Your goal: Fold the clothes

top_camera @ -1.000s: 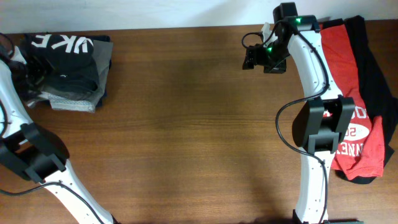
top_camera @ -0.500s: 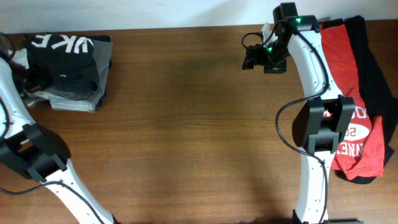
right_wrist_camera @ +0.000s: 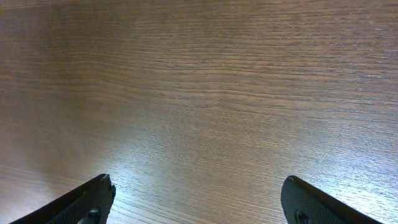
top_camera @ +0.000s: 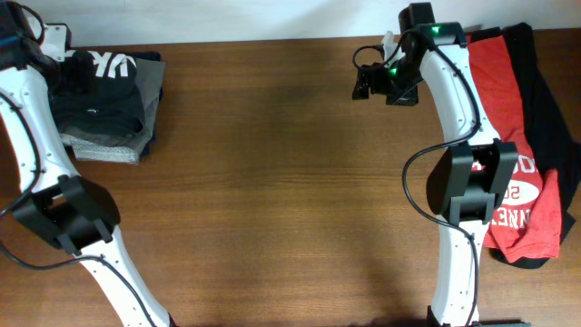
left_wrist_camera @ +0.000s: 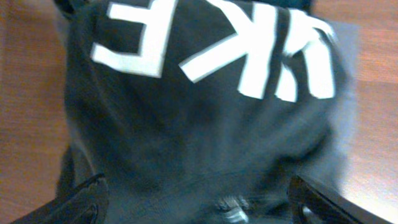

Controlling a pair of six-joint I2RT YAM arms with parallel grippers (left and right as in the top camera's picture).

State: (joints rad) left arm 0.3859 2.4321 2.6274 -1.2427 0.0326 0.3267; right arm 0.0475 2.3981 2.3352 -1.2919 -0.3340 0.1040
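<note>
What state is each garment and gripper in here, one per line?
Black lettered T-shirt: folded, top of the left stack.
Grey garment: folded, underneath it.
Red T-shirt: unfolded, spread at the right edge.
Other black shirt: unfolded, beneath the red one.
Left gripper: fingers open, empty, over the lettered shirt.
Right gripper: fingers open, empty.

Black tee (left_wrist_camera: 205, 137) blurry, print cut off at top edge, L wrist view

A black short-sleeved T-shirt (top_camera: 102, 89) with big white block letters (they run along its far edge) lies folded at the table's (top_camera: 272, 182) far left. At the far right, a red white-printed T-shirt (top_camera: 508, 100) lies spread over another black T-shirt (top_camera: 550, 102).
</note>
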